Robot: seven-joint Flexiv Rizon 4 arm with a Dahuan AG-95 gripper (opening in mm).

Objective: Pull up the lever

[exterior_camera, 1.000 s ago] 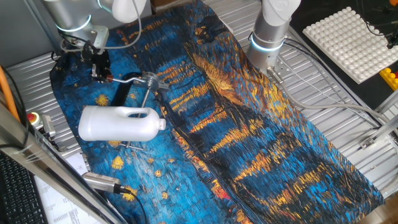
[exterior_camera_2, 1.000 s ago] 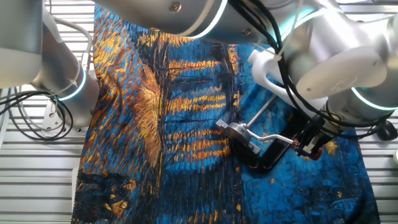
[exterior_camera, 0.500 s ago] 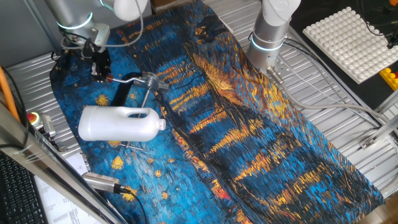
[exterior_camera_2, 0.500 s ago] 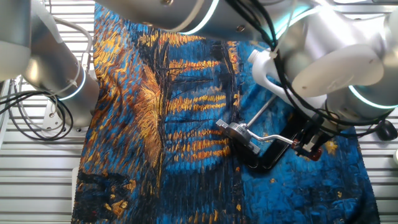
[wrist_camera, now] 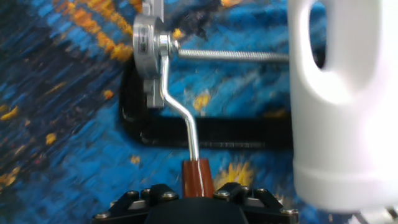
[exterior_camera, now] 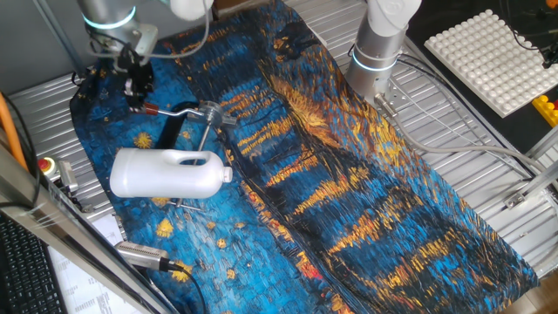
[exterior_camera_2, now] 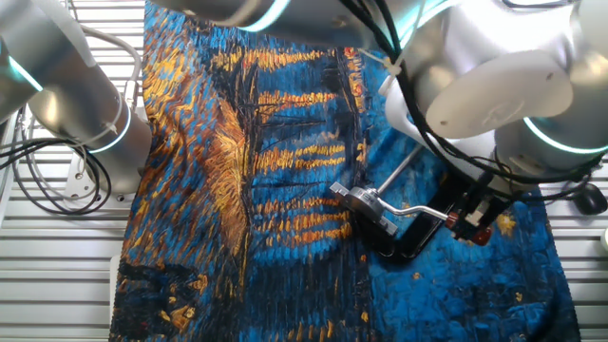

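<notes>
Where the blue and gold cloth [exterior_camera: 349, 192] covers the worktop, we see the lever [wrist_camera: 180, 118] lying low beside the white jug [exterior_camera: 166, 173], hinged to its clamp [wrist_camera: 149, 46]. Our fingers [wrist_camera: 196, 194] are open above the lever's red-brown tip [wrist_camera: 196, 177].
</notes>
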